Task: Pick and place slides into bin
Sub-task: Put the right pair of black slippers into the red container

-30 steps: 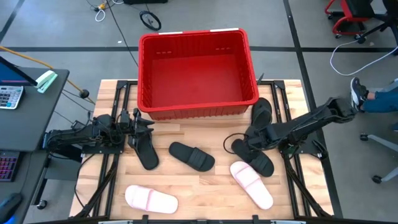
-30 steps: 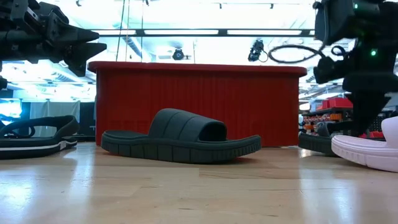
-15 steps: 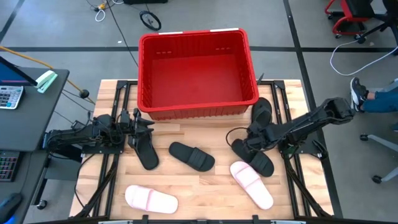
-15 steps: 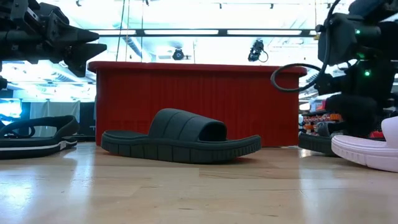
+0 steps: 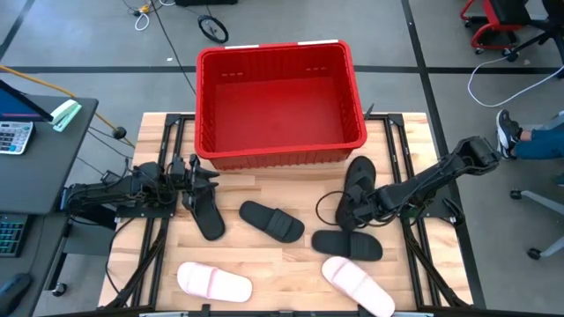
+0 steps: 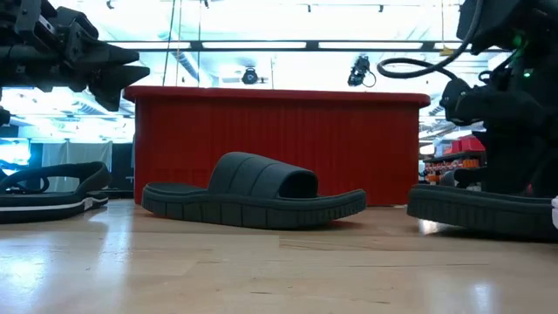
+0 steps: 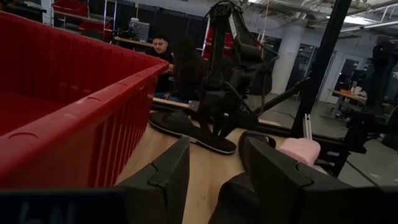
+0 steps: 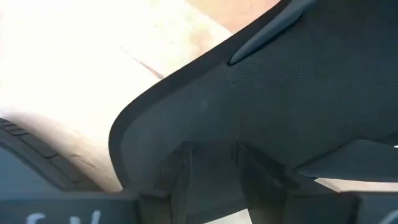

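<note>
On a pale wooden table [image 5: 264, 255] seen from above, six slides lie scattered in front of a large red bin [image 5: 279, 99], which sits at the table's far edge with ribbed, slotted walls and a thick rim. Its inside looks bare. Four slides are black, two of them with a broad strap. One [image 5: 272, 221] lies near the table's middle, angled. One [image 5: 204, 210] lies toward the left, just below the left gripper [image 5: 199, 177]. One [image 5: 348, 243] lies flat to the right of centre. The fourth [image 5: 359, 179] lies near the bin's right front corner, under the right gripper [image 5: 354, 209]. Two slides are pale pink: one [image 5: 214, 282] at the near left edge and one [image 5: 356, 285] at the near right edge.

The left gripper hovers beside the bin's left front corner, its fingers [image 7: 166, 169] apart and holding nothing. The right gripper reaches down among the black slides on the right; its wrist view shows only dark sandal surface very close, and its fingers are partly open.

Around the table is a grey floor with cables. A desk with a calculator [image 5: 13, 136] stands to the left, and a person's leg and shoe [image 5: 508, 132] show at the right edge.
</note>
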Robot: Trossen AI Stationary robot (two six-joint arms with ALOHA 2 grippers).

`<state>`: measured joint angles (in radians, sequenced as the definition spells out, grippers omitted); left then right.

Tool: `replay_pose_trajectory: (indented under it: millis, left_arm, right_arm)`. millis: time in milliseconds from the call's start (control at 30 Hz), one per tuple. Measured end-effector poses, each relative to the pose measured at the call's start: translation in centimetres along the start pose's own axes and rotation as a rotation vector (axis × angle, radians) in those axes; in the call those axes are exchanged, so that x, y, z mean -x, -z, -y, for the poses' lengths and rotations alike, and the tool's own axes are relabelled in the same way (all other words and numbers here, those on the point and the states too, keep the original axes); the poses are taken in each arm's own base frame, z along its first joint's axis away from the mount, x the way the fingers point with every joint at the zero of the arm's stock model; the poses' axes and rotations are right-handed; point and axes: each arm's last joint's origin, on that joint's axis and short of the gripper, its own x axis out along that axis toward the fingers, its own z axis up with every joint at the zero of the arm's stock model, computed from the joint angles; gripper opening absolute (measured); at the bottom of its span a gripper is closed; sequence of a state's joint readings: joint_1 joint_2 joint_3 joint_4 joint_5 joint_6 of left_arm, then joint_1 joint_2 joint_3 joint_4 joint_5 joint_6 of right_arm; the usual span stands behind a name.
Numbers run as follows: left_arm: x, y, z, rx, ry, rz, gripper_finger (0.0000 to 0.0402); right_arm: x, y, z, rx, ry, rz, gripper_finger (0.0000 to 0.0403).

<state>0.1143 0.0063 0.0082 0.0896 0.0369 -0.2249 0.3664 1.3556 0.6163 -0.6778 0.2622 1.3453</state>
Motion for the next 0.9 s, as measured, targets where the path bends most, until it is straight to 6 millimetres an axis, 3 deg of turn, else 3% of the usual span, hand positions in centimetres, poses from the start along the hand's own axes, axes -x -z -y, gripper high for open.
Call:
replay_pose_trajectory:
  millis: [233, 467, 900]
  left_arm:
    - [0.0, -0.1, 0.0, 0.000, 0.002, 0.009, 0.0162]
    - [0.0, -0.1, 0.0, 0.000, 0.002, 0.010, 0.0162]
    - [0.0, -0.1, 0.0, -0.001, 0.002, 0.010, 0.0162]
  right_arm:
    - [0.9, -0.7, 0.7, 0.005, 0.032, 0.168, 0.0135]
    - [1.6, -0.6, 1.0, -0.011, 0.013, 0.187, 0.0135]
    - [2.1, -0.3, 3.5, -0.112, 0.239, 0.192, 0.0134]
